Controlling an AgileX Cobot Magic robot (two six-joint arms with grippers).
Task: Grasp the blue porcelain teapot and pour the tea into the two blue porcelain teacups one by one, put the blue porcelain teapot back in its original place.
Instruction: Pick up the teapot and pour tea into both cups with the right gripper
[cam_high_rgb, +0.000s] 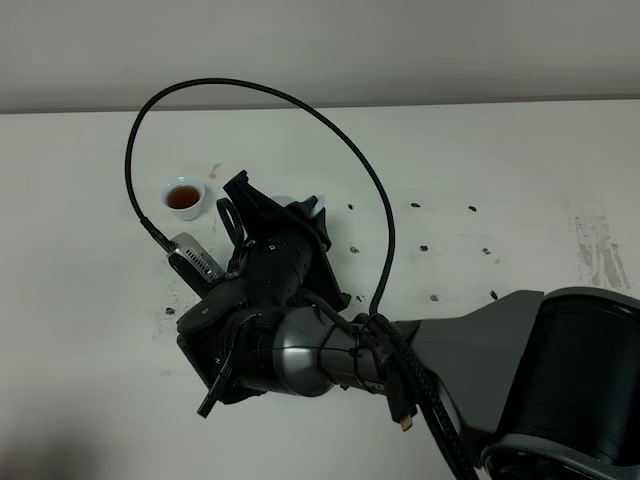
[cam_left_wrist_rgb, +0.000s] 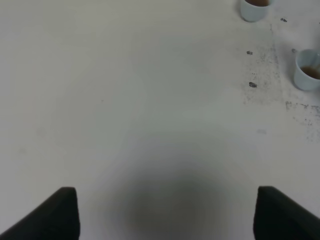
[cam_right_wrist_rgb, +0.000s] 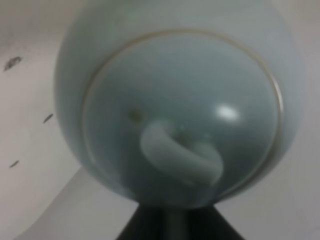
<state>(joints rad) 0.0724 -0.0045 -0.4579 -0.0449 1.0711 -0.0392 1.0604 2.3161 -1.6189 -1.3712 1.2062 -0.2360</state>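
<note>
The blue porcelain teapot (cam_right_wrist_rgb: 175, 100) fills the right wrist view, its domed lid and loop knob facing the camera. My right gripper (cam_right_wrist_rgb: 175, 226) is shut on the teapot at its near edge. From the exterior high view, the right arm reaches across to the left, and only a pale sliver of the teapot (cam_high_rgb: 314, 204) shows past the right gripper (cam_high_rgb: 296, 216). One teacup (cam_high_rgb: 185, 197) holds reddish-brown tea (cam_high_rgb: 184, 195). The left wrist view shows both teacups (cam_left_wrist_rgb: 254, 9) (cam_left_wrist_rgb: 309, 70), with the left gripper (cam_left_wrist_rgb: 167, 215) open over bare table.
The white table (cam_high_rgb: 500, 170) carries dark specks and stains (cam_high_rgb: 425, 246) around the cups and to the right. A black cable (cam_high_rgb: 330, 130) loops high above the right arm. The arm's bulky base (cam_high_rgb: 560, 380) fills the front right.
</note>
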